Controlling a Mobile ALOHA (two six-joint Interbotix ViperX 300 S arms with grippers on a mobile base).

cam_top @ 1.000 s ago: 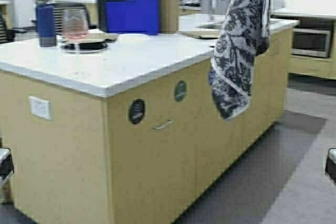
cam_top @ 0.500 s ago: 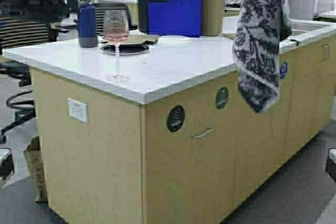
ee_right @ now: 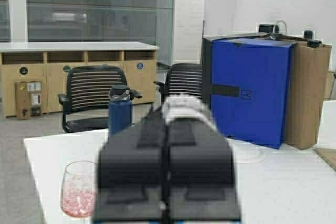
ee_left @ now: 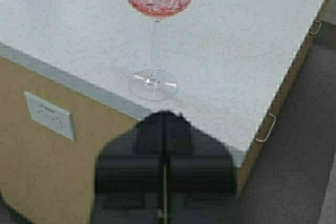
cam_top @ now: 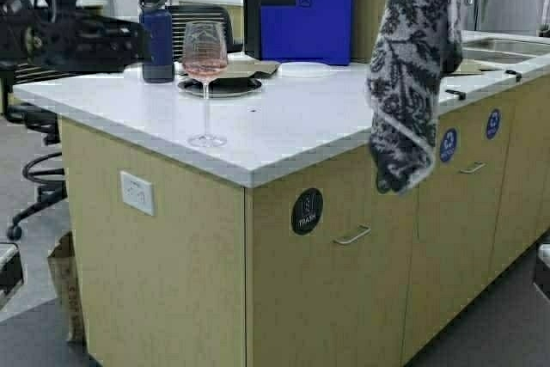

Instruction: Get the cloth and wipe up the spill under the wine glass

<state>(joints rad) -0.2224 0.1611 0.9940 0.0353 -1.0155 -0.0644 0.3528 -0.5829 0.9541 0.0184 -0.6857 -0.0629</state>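
While the cloth [cam_top: 411,66] hangs right, a bottle [cam_top: 157,37] backs the wine glass [cam_top: 204,75].

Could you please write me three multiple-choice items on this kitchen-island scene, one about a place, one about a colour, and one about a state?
1. Where does the wine glass stand?
A. On the counter, near its front corner
B. In the sink
C. On the floor

2. What colour is the liquid in the glass?
A. Green
B. Pink
C. Clear

3. How is the cloth at this moment?
A. Spread flat on the counter
B. Hanging limp in the air beside the counter's edge
C. Folded under the glass

Answers:
1. A, since the left wrist view shows its foot on the white top close to the corner.
2. B, since the bowl holds pink liquid in both the high and left wrist views.
3. B, since in the high view it droops from above the frame, with its lower end below the countertop.
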